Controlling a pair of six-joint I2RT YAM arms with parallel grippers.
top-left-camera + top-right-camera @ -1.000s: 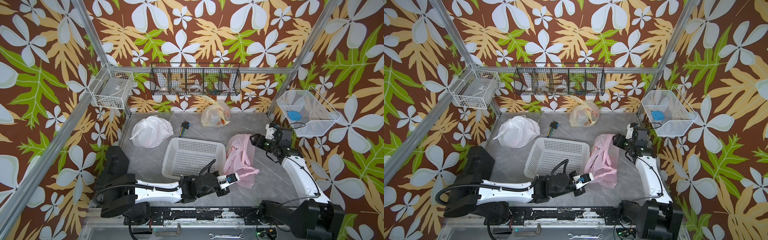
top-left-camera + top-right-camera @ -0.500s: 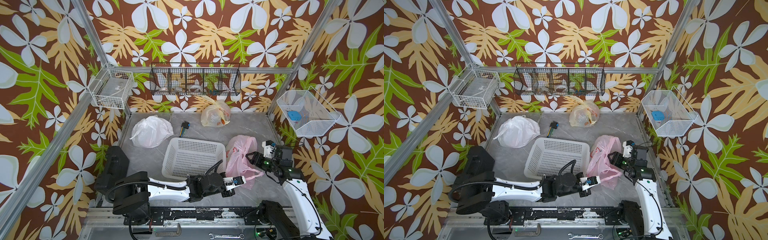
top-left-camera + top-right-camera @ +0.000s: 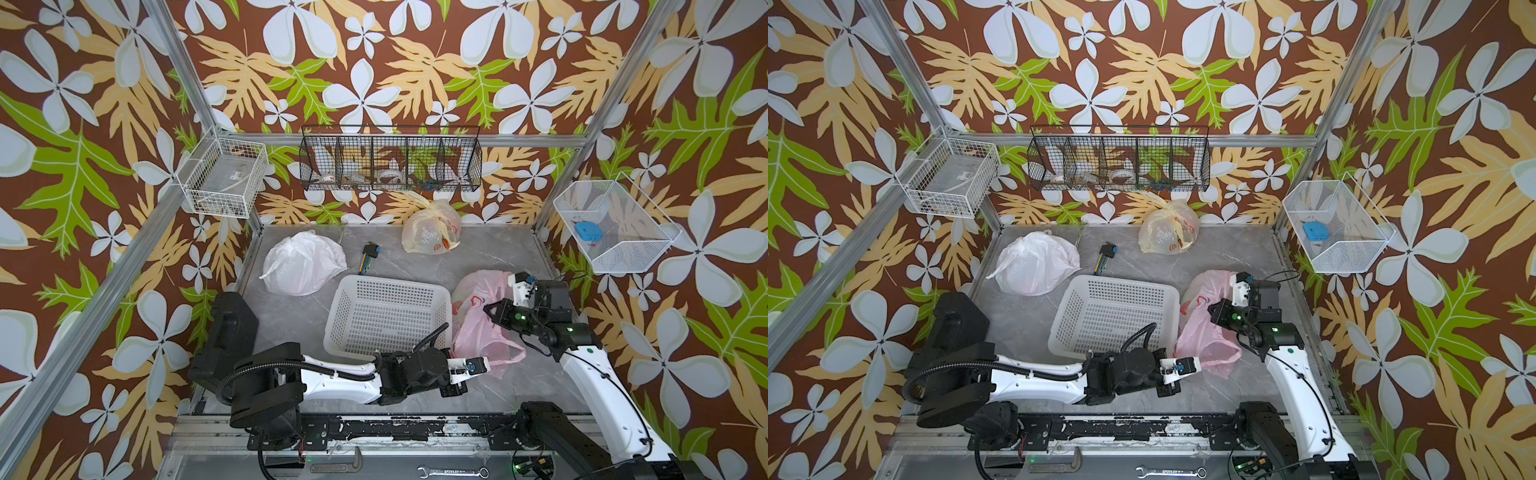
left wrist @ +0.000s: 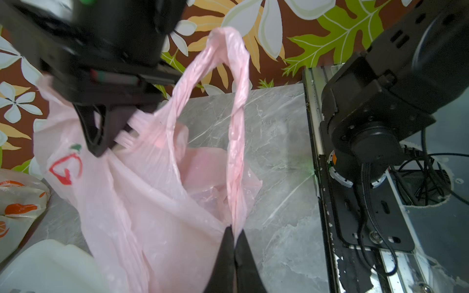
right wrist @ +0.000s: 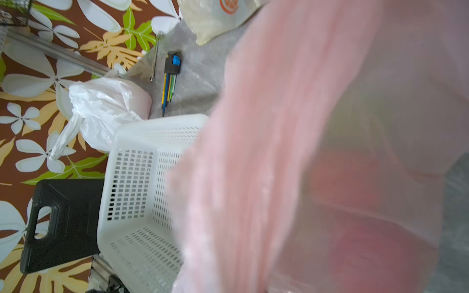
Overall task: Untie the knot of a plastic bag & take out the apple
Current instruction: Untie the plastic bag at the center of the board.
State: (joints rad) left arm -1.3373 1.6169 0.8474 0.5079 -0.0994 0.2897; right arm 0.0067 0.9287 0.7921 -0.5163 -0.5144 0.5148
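While the apple (image 5: 355, 220) shows only as a blurred red patch through the film in the right wrist view, treat extraction as not yet done: by that sign it is inside the pink bag (image 3: 478, 328), which lies on the table (image 3: 498, 257) near its right edge, just beside the white basket (image 3: 395, 281). Note that the left gripper (image 4: 234, 234) has its jaws closed flat on the base of one handle loop (image 4: 236, 114), which is twisted into a rope-like band and arches over to the film by the right gripper. Note also that the right gripper (image 4: 101, 144) is closed, pinching the film on the opposite side of the mouth, next to the red print. Judge the knot as undone or nearly so, since no tied lump is visible between the two grips; confirm this, because part of the mouth is hidden behind the right gripper. What remains is to spread the mouth and lift the apple out. Expect the thin film to stretch and slip. Observe the surroundings: a white bag (image 3: 303, 266) toward the back left corner, a yellowish bag (image 3: 432, 232) at the back edge, a hex key set (image 3: 368, 257) between them, and a black case (image 3: 232, 328) at the left edge. The basket wall touching the bag limits room on that side.
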